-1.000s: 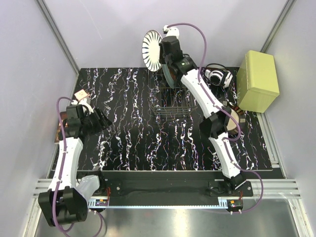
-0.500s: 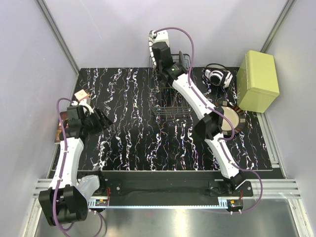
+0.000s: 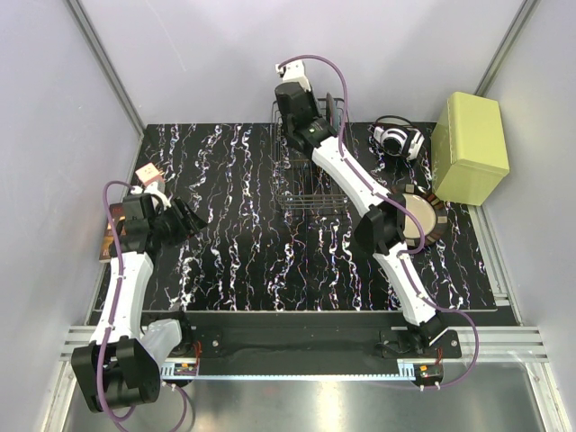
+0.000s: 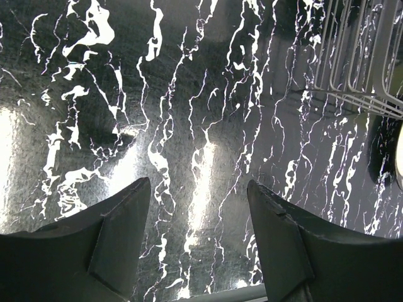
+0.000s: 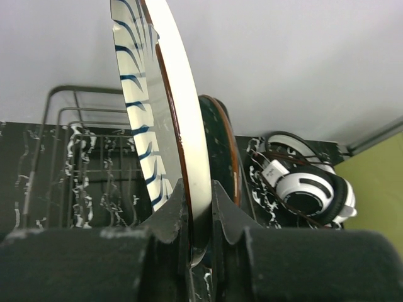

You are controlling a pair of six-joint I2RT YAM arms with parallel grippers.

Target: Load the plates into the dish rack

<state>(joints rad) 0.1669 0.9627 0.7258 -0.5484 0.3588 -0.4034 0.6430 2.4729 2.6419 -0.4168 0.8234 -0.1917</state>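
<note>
Black marbled tabletop (image 4: 189, 94) with white veins and glare patches ahead of the left fingers (image 4: 119, 245); pale lilac walls (image 3: 180, 54) beyond

Striped plate (image 5: 189, 126): white, with dark radial stripes on its face and a thin brown line along the edge.
Second plate (image 5: 221, 145): dark teal, with a brown rim.
Third plate (image 3: 430, 216): cream centre, brown striped rim.
Dish rack (image 3: 306, 191): dark wire.
Table (image 3: 234, 225): glossy black, veined with irregular white streaks like marble.
Box (image 3: 470, 148): plain yellow-green.
Headphones (image 5: 308, 189): white shells, black pads and band.
Arms (image 3: 355, 175): white links, black joints.
Cables (image 3: 355, 54): purple.
</note>
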